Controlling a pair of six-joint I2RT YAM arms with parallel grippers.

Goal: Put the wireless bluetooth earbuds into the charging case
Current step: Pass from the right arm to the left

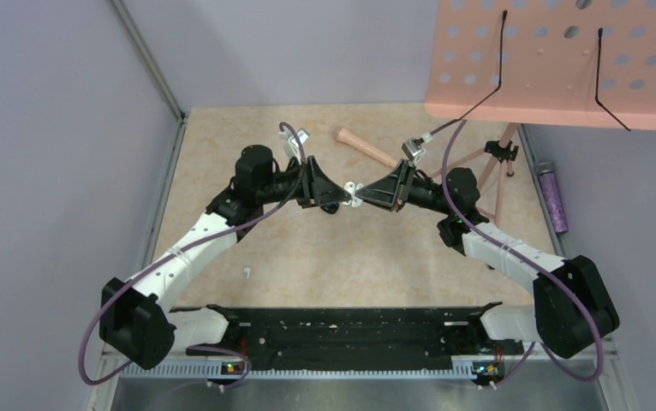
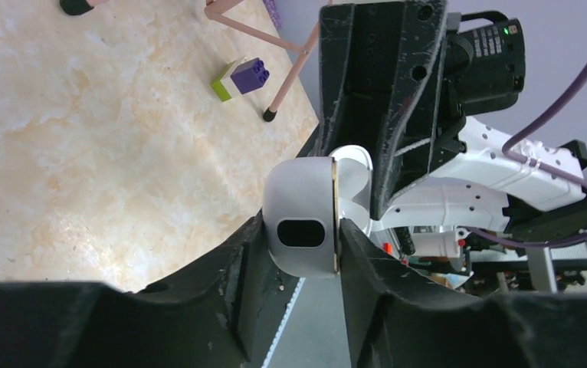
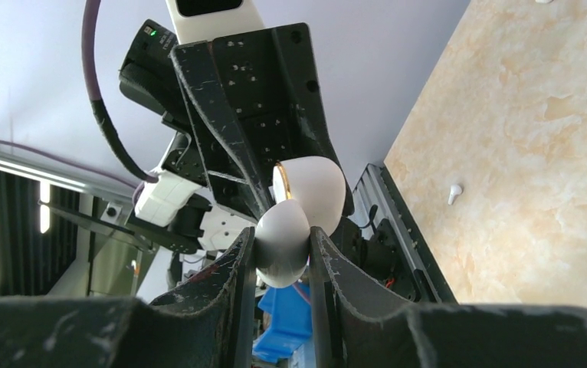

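White charging case (image 1: 352,192) held aloft at centre, long axis front-back, left jaws and right jaws each gripping one half; open bench (image 1: 325,257) all around; one earbud (image 1: 246,272) lies near-left, well apart

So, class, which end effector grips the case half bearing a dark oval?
The left end effector: its half of the charging case shows the dark oval, while the right end effector pinches the plain, rounded half.

Soft, even light leaves faint shadows on the beige marbled tabletop (image 1: 307,248). Wrist views blur along their bottom edge; the glossy white plastic charging case (image 2: 298,188) is sharp.
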